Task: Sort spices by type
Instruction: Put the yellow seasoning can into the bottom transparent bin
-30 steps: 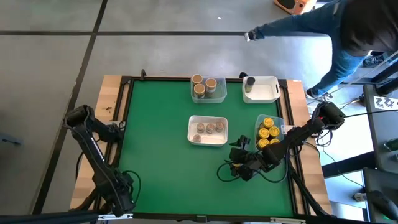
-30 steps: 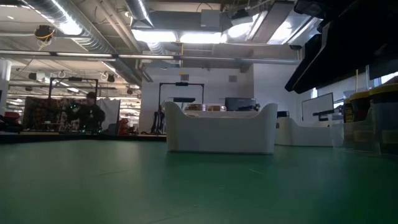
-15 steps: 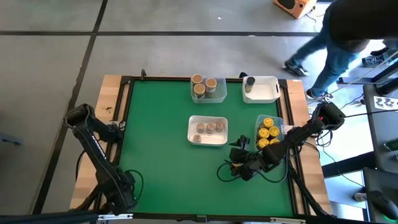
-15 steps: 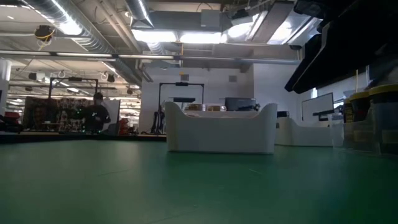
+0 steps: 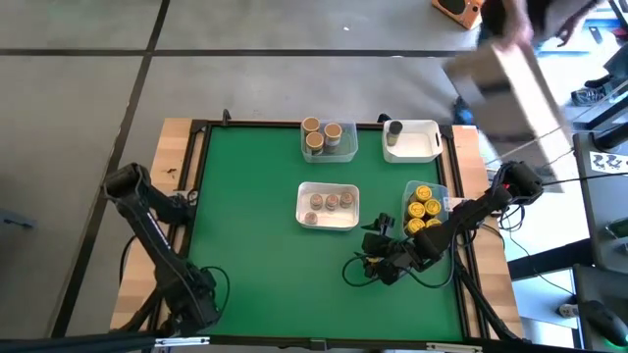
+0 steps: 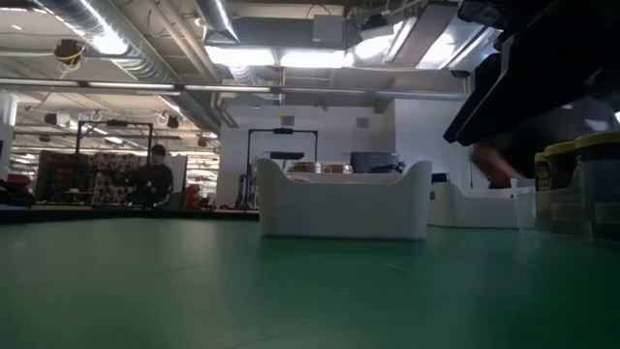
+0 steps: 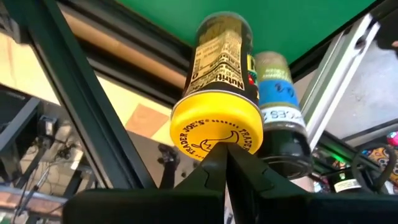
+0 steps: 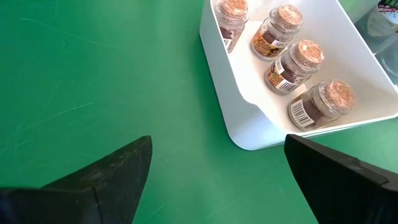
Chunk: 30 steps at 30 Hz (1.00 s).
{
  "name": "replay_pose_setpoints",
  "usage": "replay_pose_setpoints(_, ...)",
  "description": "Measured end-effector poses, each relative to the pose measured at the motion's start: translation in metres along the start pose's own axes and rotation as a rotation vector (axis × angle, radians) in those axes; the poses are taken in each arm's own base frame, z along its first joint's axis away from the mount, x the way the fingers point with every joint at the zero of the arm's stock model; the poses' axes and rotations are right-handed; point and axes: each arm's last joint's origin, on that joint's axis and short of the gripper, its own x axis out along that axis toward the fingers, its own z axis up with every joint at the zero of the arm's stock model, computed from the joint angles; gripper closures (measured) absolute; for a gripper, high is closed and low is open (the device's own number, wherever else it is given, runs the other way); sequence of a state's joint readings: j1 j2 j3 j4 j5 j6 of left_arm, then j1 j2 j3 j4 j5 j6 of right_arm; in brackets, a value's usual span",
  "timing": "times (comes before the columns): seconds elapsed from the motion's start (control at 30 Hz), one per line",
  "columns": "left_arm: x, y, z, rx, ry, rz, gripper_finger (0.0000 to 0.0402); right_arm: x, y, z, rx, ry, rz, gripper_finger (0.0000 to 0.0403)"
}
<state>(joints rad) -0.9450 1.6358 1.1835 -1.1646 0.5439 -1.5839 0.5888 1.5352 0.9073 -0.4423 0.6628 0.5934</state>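
My right gripper [image 8: 217, 186] is open and hovers over the green table just on the near side of the white centre tray [image 8: 249, 134], also seen as [image 5: 304, 218], which holds several cork-lidded jars [image 8: 297, 62]. In the high view this gripper [image 5: 371, 257] sits near the table's right near part. My left gripper [image 7: 225, 149] is shut, folded back at the table's left edge [image 5: 191, 200]. Right in front of its fingertips are a yellow-lidded jar [image 7: 216, 134] and a dark-lidded jar [image 7: 283, 134]. Both jars show only in the left wrist view. My left gripper has its shut fingertips [image 7: 233, 163] in front of the rim of the yellow lid [image 7: 214, 144], coming at the jar end-on along its length. Whether they touch the lid, I cannot tell.
At the far edge stand a clear tray with three tan-lidded jars [image 5: 324, 137] and a white tray [image 5: 422, 145] with one grey-lidded jar [image 5: 395, 128]. A clear tray of yellow-lidded jars [image 5: 423, 209] stands at the right edge. A blurred person [image 5: 510, 78] passes the far right corner.
My left arm has moved slightly; neither my right arm nor any jar has moved. Beyond the table's far right corner a person has walked past and now shows only as a blur.
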Motion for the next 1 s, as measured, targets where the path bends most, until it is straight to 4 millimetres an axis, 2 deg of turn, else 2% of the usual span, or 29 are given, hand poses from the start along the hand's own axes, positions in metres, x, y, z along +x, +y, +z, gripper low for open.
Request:
replay_pose_setpoints(0.17,0.003,-0.006,-0.005,0.036,0.013,-0.053,0.0396,0.000,0.000,0.000,0.000,0.000,0.000,0.0039)
replay_pose_setpoints(0.37,-0.002,-0.015,0.001,0.075,-0.131,-0.149,0.0399,0.000,0.000,0.000,0.000,0.000,0.000,0.0039)
replay_pose_setpoints(0.53,0.001,-0.012,0.009,0.060,-0.225,-0.103,0.0399,0.000,0.000,0.000,0.003,-0.004,0.002,0.0039)
replay_pose_setpoints(0.7,-0.002,-0.008,0.006,0.045,-0.179,-0.074,0.0399,0.000,0.001,0.001,0.005,-0.005,0.004,0.0039)
replay_pose_setpoints(0.87,-0.004,-0.006,0.013,0.039,-0.224,-0.052,0.0399,0.000,0.001,0.001,0.007,-0.007,0.005,0.0039)
replay_pose_setpoints(1.0,-0.005,-0.005,0.012,0.048,-0.199,-0.045,0.0398,0.000,0.001,0.001,0.008,-0.008,0.006,0.0039)
